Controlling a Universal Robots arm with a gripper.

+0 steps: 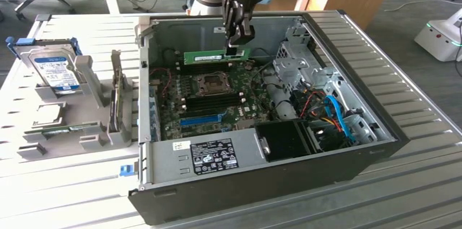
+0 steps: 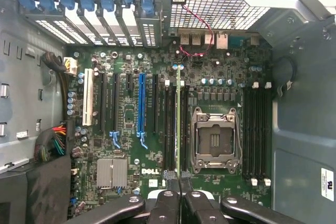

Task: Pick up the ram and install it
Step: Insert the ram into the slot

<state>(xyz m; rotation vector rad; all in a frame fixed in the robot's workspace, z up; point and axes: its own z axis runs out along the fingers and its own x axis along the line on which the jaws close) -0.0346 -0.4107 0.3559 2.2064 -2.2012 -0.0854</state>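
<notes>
The ram (image 1: 214, 55), a thin green stick with a pale label, hangs level inside the open computer case (image 1: 375, 131), above the motherboard (image 1: 216, 96). My gripper (image 1: 235, 50) reaches down from above and is shut on the stick's end toward the exterior view's right. In the wrist view the ram (image 2: 178, 119) appears edge-on as a thin green line. There it lies over the black memory slots (image 2: 169, 124) between the CPU socket (image 2: 215, 140) and the blue slot (image 2: 141, 103). The fingers (image 2: 167, 203) press together on it.
Outside the case, at the exterior view's left, grey stands hold a hard drive (image 1: 56, 71), an upright expansion card (image 1: 116, 96) and a small flat board (image 1: 64, 130). Cables and a drive cage (image 1: 317, 85) crowd the case's right side. More memory slots (image 2: 257, 129) lie beyond the socket.
</notes>
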